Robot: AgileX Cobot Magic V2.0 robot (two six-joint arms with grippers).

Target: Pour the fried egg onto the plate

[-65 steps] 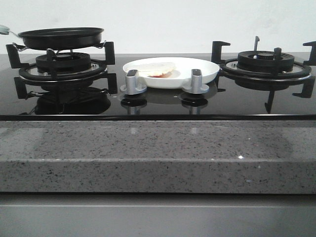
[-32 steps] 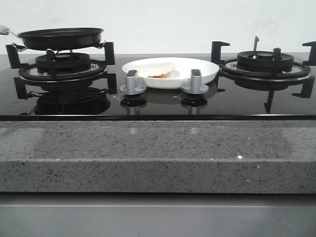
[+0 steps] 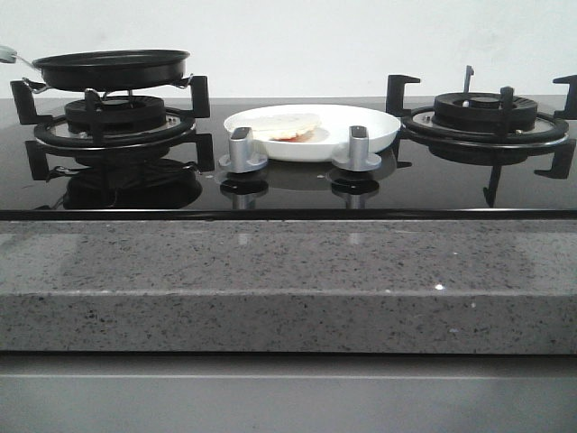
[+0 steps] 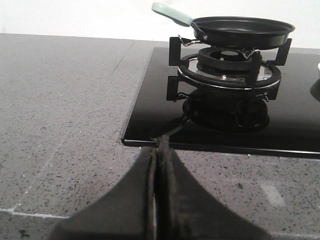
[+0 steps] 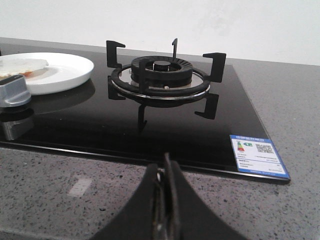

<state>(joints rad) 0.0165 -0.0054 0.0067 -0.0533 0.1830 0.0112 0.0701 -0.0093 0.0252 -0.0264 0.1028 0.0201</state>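
Note:
The fried egg (image 3: 285, 126) lies on the white plate (image 3: 370, 126), pale underside up, with a bit of orange at its near edge. The plate stands in the middle of the black glass hob; it also shows in the right wrist view (image 5: 70, 67), with the egg (image 5: 22, 65) at the picture's edge. The black frying pan (image 3: 113, 69) sits on the left burner, seen also in the left wrist view (image 4: 241, 31). My left gripper (image 4: 159, 155) is shut and empty over the stone counter. My right gripper (image 5: 164, 172) is shut and empty over the counter.
Two silver knobs (image 3: 243, 152) (image 3: 358, 150) stand in front of the plate. The right burner (image 3: 484, 115) with its black pan supports is bare. The pan's pale green handle (image 4: 171, 13) points away from the hob. A grey speckled counter (image 3: 288, 289) surrounds the hob.

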